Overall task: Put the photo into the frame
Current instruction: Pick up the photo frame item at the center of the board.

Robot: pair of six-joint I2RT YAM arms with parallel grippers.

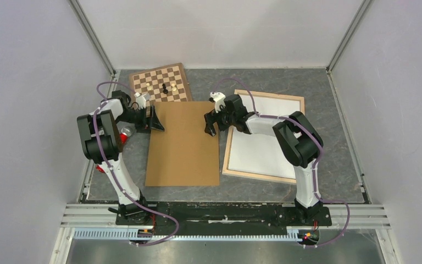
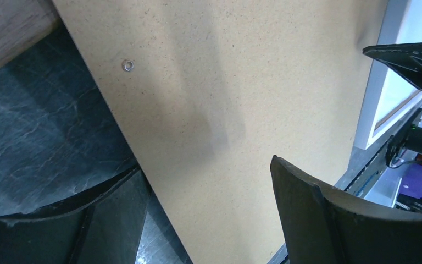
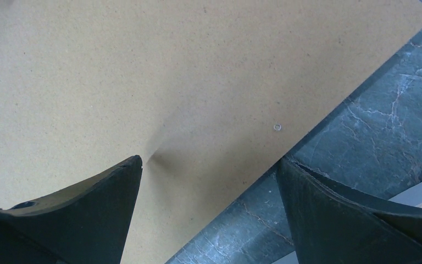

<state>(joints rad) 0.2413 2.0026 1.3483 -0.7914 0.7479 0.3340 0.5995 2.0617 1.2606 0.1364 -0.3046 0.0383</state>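
The left end effector [image 1: 156, 120] and right end effector [image 1: 211, 124] gape wide astride the backing board's [image 1: 184, 148] 9 and 3 o'clock edges. The frame [image 1: 258, 176] lies at 3 o'clock, holding a white sheet [image 1: 264, 146], possibly the photo's back. Both should pinch together and lift the board level.

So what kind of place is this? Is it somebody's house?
Probably a robot lab booth, not a house: plain white walls box in a dark table, and a left arm and right arm are bolted to a metal rail.

Frame [image 1: 258, 176]: thin light-wood bars, white inside (whether print, unclear), flat, slightly skewed, table's right
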